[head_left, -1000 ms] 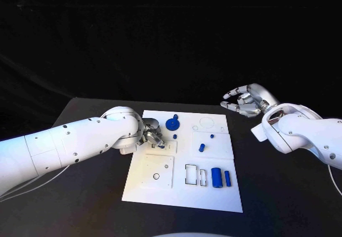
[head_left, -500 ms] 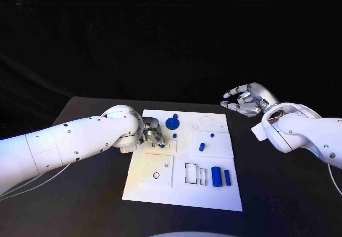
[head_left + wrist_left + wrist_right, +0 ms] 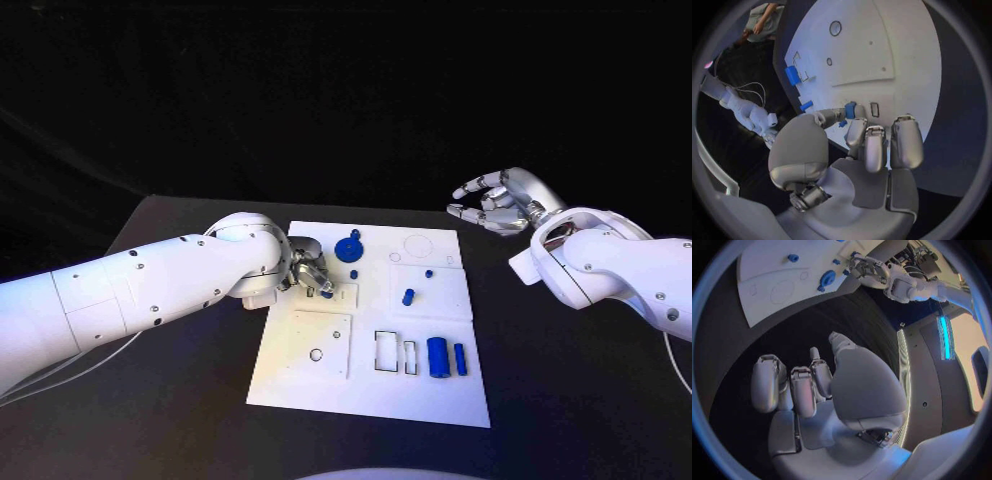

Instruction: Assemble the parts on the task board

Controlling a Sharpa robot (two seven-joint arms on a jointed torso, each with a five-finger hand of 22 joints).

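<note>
The left robot hand (image 3: pixel 306 273) pinches a small blue part (image 3: pixel 850 110) over the task board (image 3: pixel 325 385) near its left edge, beside a small slot (image 3: pixel 874 109); seating that part looks to be the step in hand, and the next move calls for opening the fingers to let it go. The right robot hand (image 3: pixel 498 206) hovers off the board's far right corner above the surface (image 3: pixel 577 400), fingers curled loosely, holding nothing.

You see a matt white plastic-looking task board (image 3: pixel 433 395) on a matt black table (image 3: pixel 577 420), smooth blue plastic-looking parts (image 3: pixel 437 357), glossy white arm shells (image 3: pixel 130 290), and both hands (image 3: pixel 493 208) in satin silver metal.
</note>
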